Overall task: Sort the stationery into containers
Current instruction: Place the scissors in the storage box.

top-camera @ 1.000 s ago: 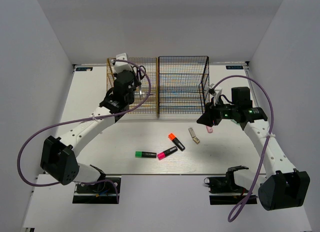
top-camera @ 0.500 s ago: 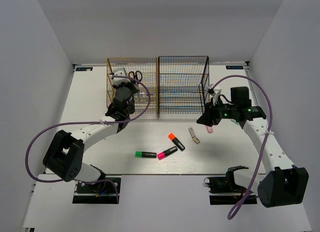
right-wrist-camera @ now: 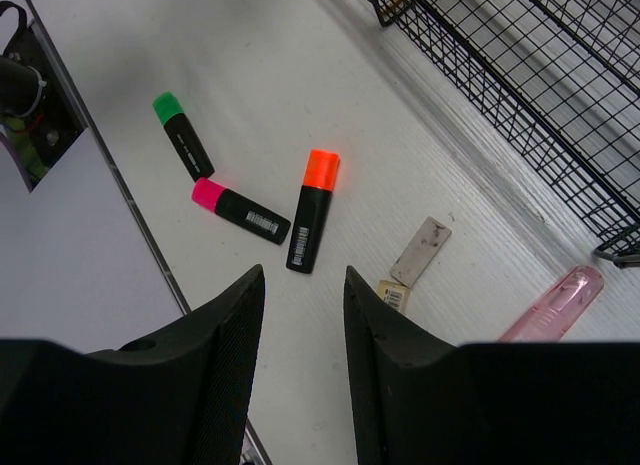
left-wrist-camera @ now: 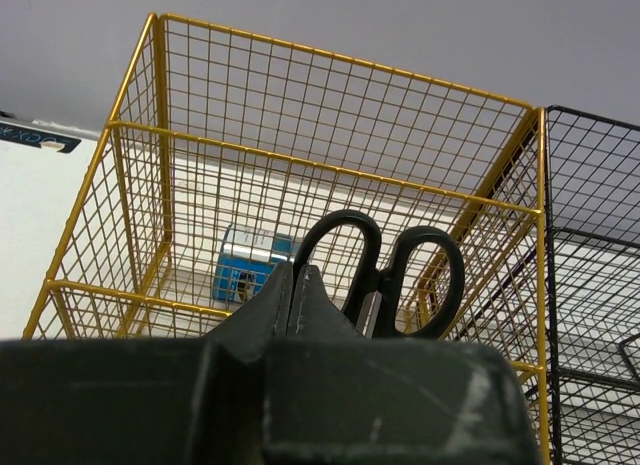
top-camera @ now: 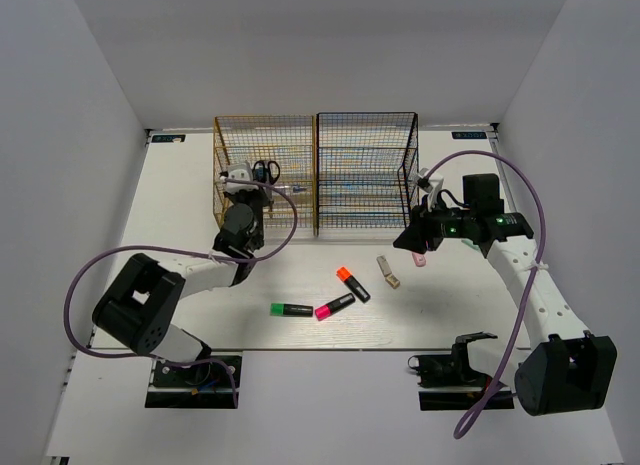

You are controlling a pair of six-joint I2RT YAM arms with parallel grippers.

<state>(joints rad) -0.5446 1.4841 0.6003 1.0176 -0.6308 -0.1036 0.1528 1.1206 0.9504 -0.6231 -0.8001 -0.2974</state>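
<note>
The black-handled scissors [left-wrist-camera: 385, 270] are held by my left gripper at the golden-yellow rack [left-wrist-camera: 140, 125], handles up, beside the blue round tub [left-wrist-camera: 248, 270]. In the top view the scissors [top-camera: 266, 170] show near the rack's [top-camera: 225, 135] middle. My left gripper [left-wrist-camera: 293, 275] is shut on the scissors, just in front of that rack [top-camera: 238, 180]. My right gripper [right-wrist-camera: 303, 280] is open and empty above the table [top-camera: 415, 240]. Below it lie the green [right-wrist-camera: 183, 135], pink [right-wrist-camera: 240, 210] and orange [right-wrist-camera: 314, 210] highlighters, a beige piece [right-wrist-camera: 420, 253] and a pink piece [right-wrist-camera: 555, 303].
The black rack [top-camera: 365, 115] stands right of the golden one, touching it; its lower corner shows in the right wrist view [right-wrist-camera: 500, 75]. Purple cables loop from both arms. White walls close in the table on three sides.
My left arm has lowered the scissors at the golden rack. The right arm has not moved.
</note>
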